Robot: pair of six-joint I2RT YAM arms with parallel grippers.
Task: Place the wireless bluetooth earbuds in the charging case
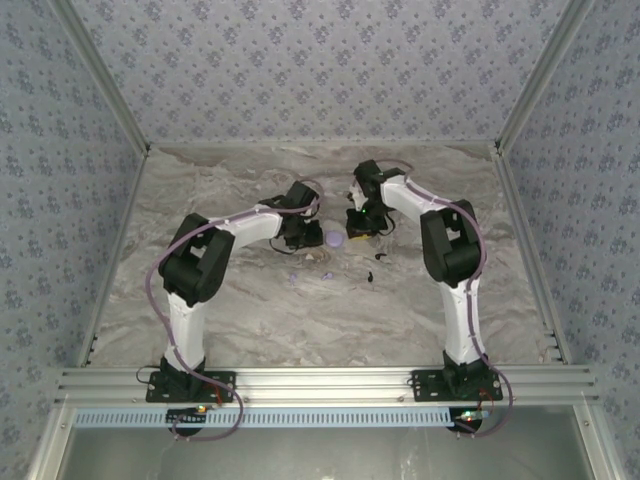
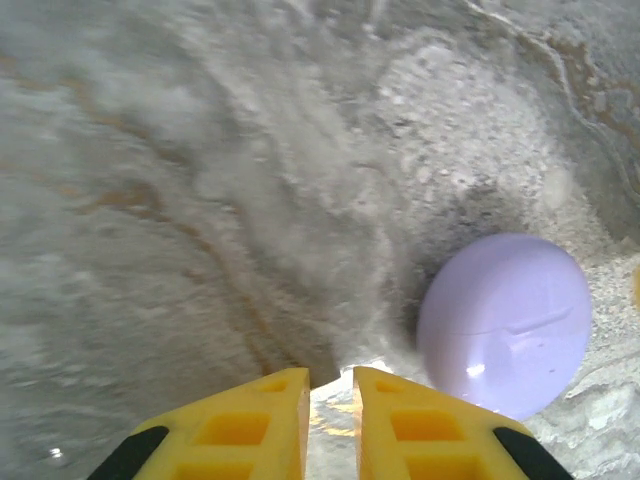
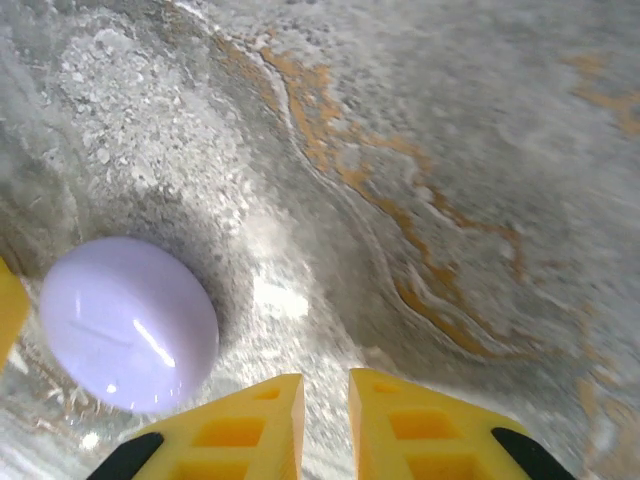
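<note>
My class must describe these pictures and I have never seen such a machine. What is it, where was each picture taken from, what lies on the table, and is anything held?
A left arm and a right arm, both robots, are bolted to a marbled table. The wide picture looks down from above and behind them. Each close-up comes from a wrist camera, with yellow left fingers or right fingers at the bottom. Between the arms lies a round lilac charging case, apparently closed. Nearer the bases lie tiny lilac earbuds and black earbuds. Both pairs of fingers are nearly together, holding nothing.
</note>
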